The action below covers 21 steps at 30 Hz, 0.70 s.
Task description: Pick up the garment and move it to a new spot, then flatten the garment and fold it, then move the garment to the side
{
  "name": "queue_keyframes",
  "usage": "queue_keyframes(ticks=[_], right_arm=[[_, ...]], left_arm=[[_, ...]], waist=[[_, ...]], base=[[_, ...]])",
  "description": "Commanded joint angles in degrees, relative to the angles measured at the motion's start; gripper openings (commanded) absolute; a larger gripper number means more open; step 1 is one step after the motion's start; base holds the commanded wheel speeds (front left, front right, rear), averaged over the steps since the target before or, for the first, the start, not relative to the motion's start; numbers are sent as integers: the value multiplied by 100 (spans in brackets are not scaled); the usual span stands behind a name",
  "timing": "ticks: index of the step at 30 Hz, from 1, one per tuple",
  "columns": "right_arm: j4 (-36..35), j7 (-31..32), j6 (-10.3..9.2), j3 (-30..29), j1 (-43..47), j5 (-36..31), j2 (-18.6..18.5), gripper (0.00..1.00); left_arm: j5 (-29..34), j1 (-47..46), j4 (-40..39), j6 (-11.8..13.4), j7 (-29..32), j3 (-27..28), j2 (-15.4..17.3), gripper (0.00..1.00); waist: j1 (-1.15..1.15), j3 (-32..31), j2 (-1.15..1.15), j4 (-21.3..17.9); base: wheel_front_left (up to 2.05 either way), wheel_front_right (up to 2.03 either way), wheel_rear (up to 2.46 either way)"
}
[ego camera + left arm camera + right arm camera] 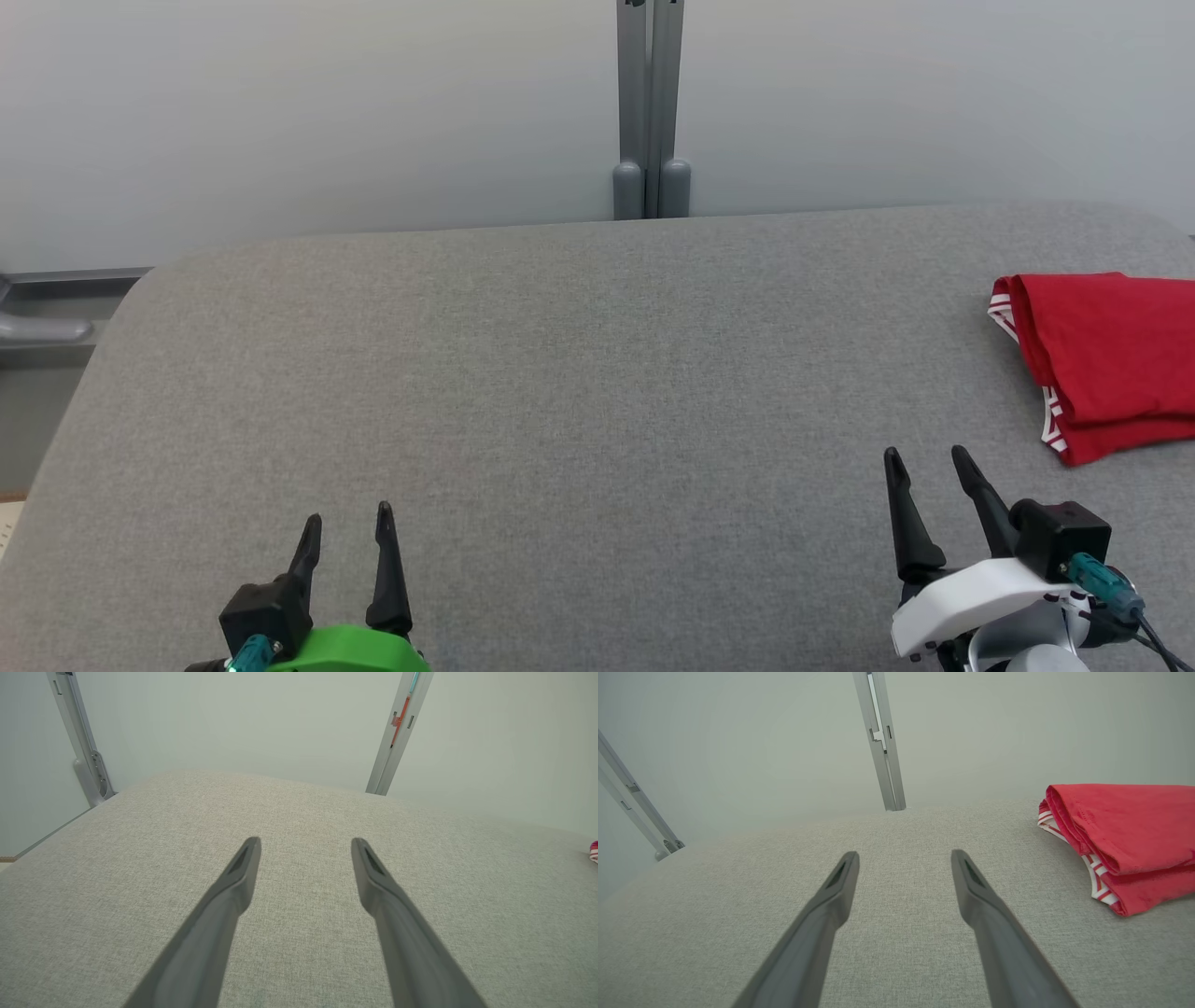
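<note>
Head view: logged garment [1111,364] folded at right edge of table [560,373]. Over its near edge, left gripper [348,513] and right gripper [926,453] spread wide, empty (task seemingly done). Keep clear of the fold.

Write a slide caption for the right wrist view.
Right gripper, jaws open and empty, above the grey fabric surface; folded red garment lies apart to its right.

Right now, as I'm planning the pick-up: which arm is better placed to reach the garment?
Right. The right gripper is open and close to the folded red garment, which lies at the table's right side. The left gripper is open too, but far across the table from it.
</note>
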Motion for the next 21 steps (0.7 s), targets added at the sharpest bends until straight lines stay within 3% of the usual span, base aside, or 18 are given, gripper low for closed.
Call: queue_keyframes(ticks=[1,6,7,10,21], right_arm=[[26,-6,-10,-5,24,-43,-10,100],[-2,6,-10,23,54,-39,-10,100],[14,2,1,14,2,-25,1,0],[138,18,1,4,55,24,23,0],[130,288,0,-118,-64,1217,18,0]], left_arm=[[30,-18,-5,-24,-16,12,18,100],[-3,-12,10,-48,-16,6,8,100],[4,1,6,-31,0,4,-8,0],[-37,41,124,-43,34,5,-48,0],[-1020,-77,92,-297,350,361,-126,0]], waist=[[0,3,0,1],[0,8,0,5],[0,8,0,5],[0,10,0,4],[0,44,0,-3]], base=[[0,0,0],[0,0,0],[0,0,0],[0,0,0],[0,0,0]])
